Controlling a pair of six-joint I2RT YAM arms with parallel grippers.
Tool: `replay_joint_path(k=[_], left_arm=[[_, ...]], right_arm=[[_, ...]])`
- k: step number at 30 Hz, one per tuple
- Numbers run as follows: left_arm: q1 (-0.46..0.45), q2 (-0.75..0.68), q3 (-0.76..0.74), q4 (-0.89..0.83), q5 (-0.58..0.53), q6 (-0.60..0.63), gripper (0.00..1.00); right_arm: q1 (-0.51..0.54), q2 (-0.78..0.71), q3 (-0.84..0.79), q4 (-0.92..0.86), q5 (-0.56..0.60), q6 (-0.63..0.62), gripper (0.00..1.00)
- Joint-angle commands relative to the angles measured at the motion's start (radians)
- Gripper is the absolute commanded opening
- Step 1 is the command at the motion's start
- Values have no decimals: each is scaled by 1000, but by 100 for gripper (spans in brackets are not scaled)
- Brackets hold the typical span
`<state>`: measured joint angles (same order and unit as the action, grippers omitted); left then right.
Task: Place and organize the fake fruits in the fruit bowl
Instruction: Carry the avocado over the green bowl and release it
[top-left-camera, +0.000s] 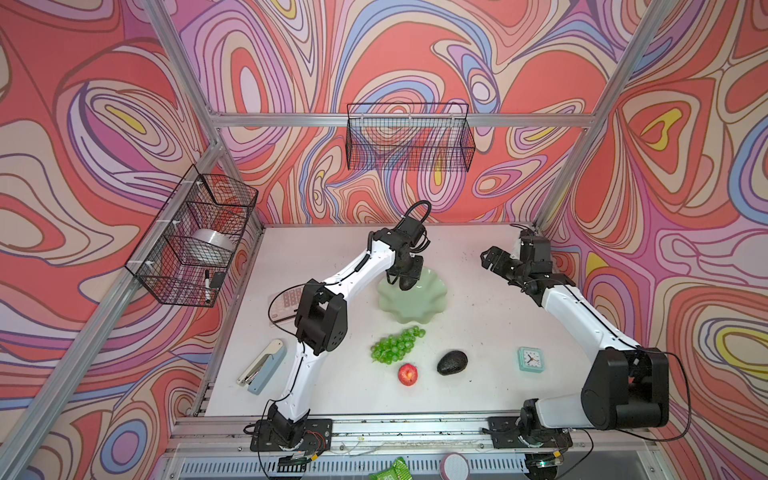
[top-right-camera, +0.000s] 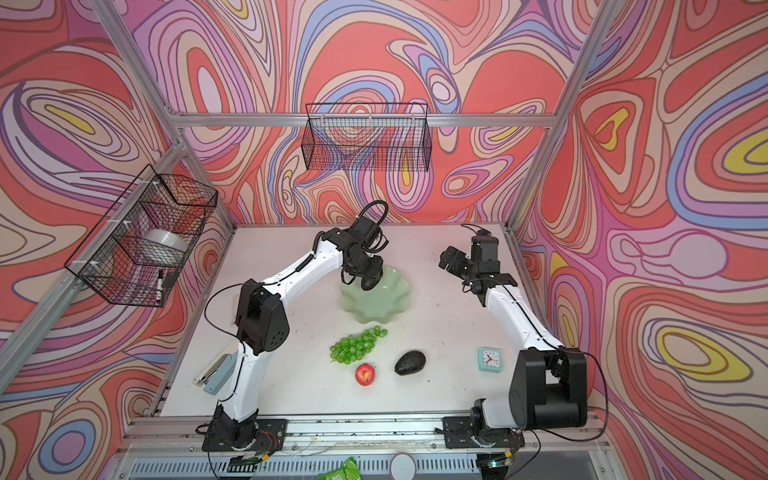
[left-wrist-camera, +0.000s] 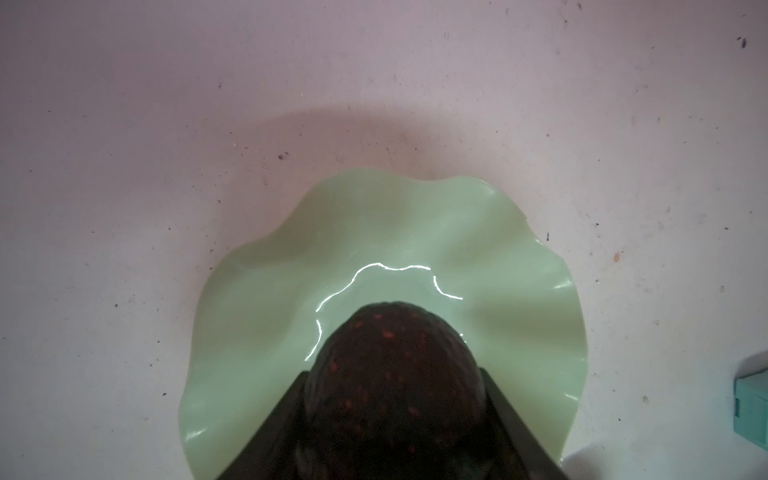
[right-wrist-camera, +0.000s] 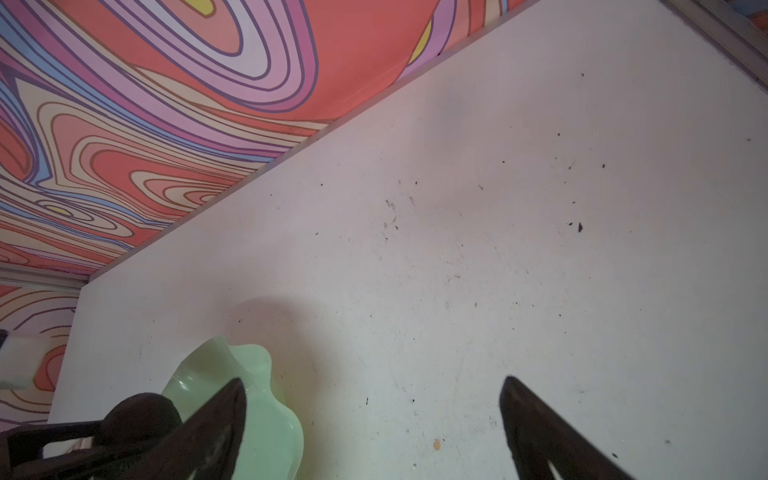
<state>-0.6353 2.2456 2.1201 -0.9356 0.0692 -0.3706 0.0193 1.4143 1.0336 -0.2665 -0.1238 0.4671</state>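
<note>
My left gripper (top-left-camera: 405, 277) is shut on a dark avocado (left-wrist-camera: 395, 374), which hangs just over the back left part of the pale green fruit bowl (top-left-camera: 428, 301). In the left wrist view the bowl's (left-wrist-camera: 291, 311) wavy rim spreads around the avocado. Nothing else lies in the bowl. On the table nearer the front lie the green grapes (top-left-camera: 397, 345), the red apple (top-left-camera: 408, 374) and a second avocado (top-left-camera: 452, 362). My right gripper (top-left-camera: 486, 257) hovers open and empty to the right of the bowl; its wrist view shows bare table between the fingers (right-wrist-camera: 523, 407).
A mint-green clock (top-left-camera: 530, 360) stands at the front right. A stapler (top-left-camera: 262, 368) and a calculator (top-left-camera: 284, 303) lie along the left edge. Black wire baskets hang on the back wall (top-left-camera: 409, 137) and the left wall (top-left-camera: 195, 237).
</note>
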Motion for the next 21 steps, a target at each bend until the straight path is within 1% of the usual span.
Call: replay_joint_path(k=[1,6,13,21], left_arm=[[-17,39,34,-70,-14,-9,44],[-30,98,45,-71,-39,-29,43],[-41,134,44,-55,-81,-54,43],[-41,174,44,-55,-82,-76,44]], right_arm=[[2,-16,-13,-28,17,-20,98],[2,-11,-8,-22,9,-20,98],[2,-7,-14,-16,-4,-19,98],[2,-10,-18,-14,-4,-18,99]])
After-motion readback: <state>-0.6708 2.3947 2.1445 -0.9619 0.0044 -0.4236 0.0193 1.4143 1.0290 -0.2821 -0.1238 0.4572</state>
